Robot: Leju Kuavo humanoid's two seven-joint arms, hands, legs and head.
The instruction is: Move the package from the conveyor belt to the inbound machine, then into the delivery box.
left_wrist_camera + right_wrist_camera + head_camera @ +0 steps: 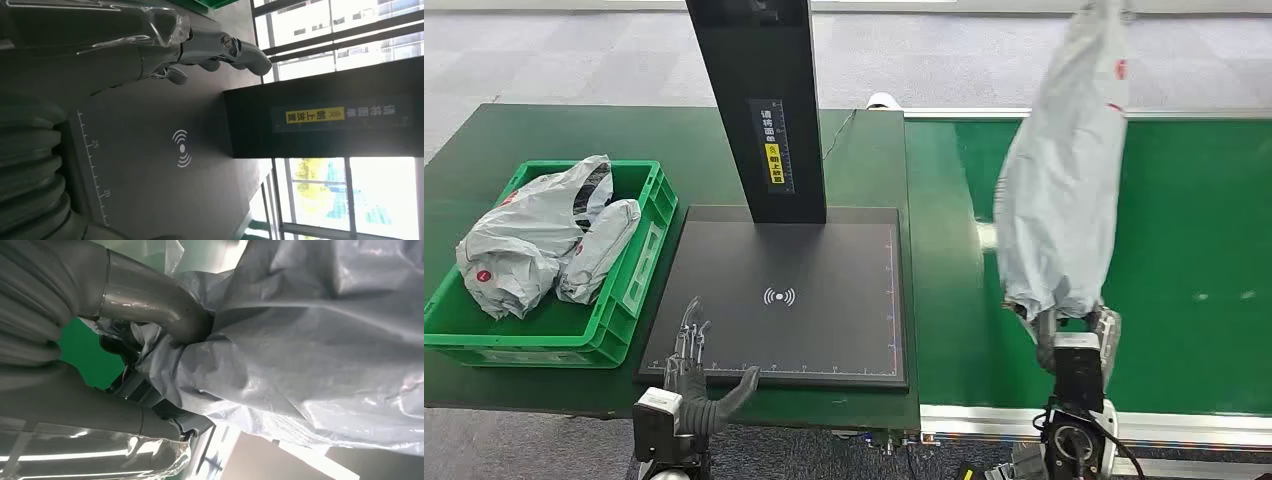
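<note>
Upright, package (1058,190) long axis vertical, right hand (1076,335) gripping bottom.

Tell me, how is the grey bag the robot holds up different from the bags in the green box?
The held grey bag stands tall above the conveyor belt, gripped by the right hand. The bags in the green box lie crumpled in a heap, untouched. The held one looks longer. All are grey plastic.

We see a dark green table (484,140) carrying a bright green plastic crate (629,290) on its left and a flat black scanner platform (824,260) beside it. Adjoining the table's right side runs a green conveyor belt (1194,250) with silver rails.
</note>
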